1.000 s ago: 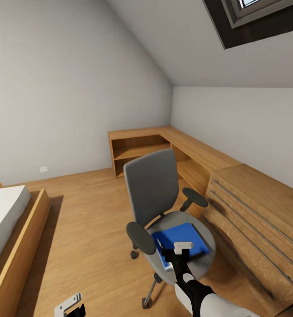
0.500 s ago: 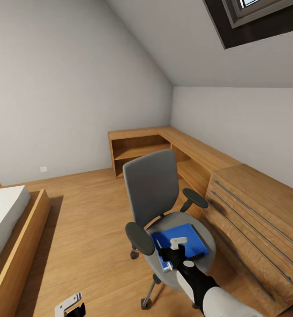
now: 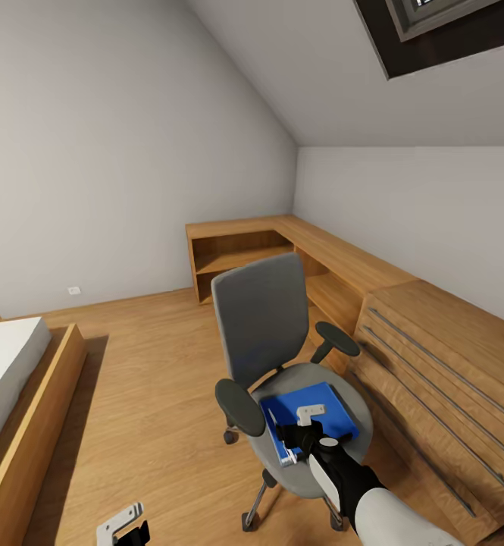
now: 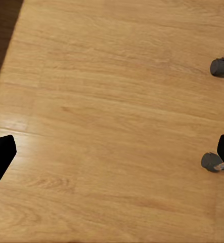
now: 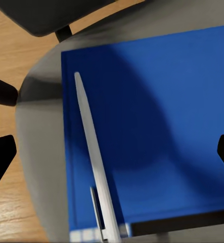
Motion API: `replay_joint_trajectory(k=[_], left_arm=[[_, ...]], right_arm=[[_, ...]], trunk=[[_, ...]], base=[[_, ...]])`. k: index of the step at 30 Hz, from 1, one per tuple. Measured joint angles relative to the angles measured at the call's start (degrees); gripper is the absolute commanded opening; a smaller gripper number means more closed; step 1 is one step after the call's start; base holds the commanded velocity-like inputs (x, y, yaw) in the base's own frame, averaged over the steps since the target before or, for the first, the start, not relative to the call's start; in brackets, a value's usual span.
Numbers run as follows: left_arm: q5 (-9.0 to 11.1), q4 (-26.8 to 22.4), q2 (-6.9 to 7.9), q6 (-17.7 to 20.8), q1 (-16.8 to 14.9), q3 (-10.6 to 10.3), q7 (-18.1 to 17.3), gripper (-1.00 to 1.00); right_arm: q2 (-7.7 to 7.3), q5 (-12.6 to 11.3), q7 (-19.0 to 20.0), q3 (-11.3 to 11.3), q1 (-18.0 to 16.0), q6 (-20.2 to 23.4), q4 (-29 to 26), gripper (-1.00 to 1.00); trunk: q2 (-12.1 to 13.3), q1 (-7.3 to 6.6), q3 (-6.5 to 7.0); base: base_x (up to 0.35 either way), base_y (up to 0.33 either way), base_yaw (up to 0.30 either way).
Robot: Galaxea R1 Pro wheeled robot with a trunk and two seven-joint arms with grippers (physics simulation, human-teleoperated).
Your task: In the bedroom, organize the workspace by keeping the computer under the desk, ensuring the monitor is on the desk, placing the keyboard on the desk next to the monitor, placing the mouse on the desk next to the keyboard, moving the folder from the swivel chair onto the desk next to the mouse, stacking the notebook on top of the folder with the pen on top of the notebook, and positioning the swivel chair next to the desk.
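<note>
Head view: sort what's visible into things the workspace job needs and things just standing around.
Belongs to the job:
- folder, lying on the seat
- swivel chair
- pen, lying on the folder
- right gripper, open above the folder

Just standing around:
- wooden drawer cabinet
- corner shelf unit
- bed
- skylight

Bright and even throughout, daylight seemingly entering from the skylight (image 3: 441, 34) at upper right, with soft shading on the sloped ceiling and pale walls. Soft shadows under the swivel chair (image 3: 282, 364) on the wood floor (image 3: 145, 394) and beside the bed frame (image 3: 32, 440); a broad, blurry-edged dark shadow across the folder (image 5: 157, 126) in the right wrist view. Slightly soft, smeared rendering overall, wood grain fuzzy up close, straight lines stretched toward the head view's edges, no harsh glare.
</note>
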Motion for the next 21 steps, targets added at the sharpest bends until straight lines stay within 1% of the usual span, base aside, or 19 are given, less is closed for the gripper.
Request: replay_joint_trajectory(k=[12, 21], left_arm=[[0.0, 0.1, -0.03, 0.1, 0.0, -0.1, 0.0, 1.0], [0.0, 0.1, -0.03, 0.1, 0.0, -1.0, 0.0, 1.0]], right_arm=[[0.01, 0.0, 0.0, 0.0, 0.0, 0.1, 0.0, 1.0], [0.03, 0.0, -0.1, 0.1, 0.0, 0.1, 0.0, 1.0]], trunk=[[-4.8, 2.64, -2.16], [-8.4, 4.61, -3.77]], base=[[0.0, 0.0, 0.0], [0.0, 0.0, 0.0]])
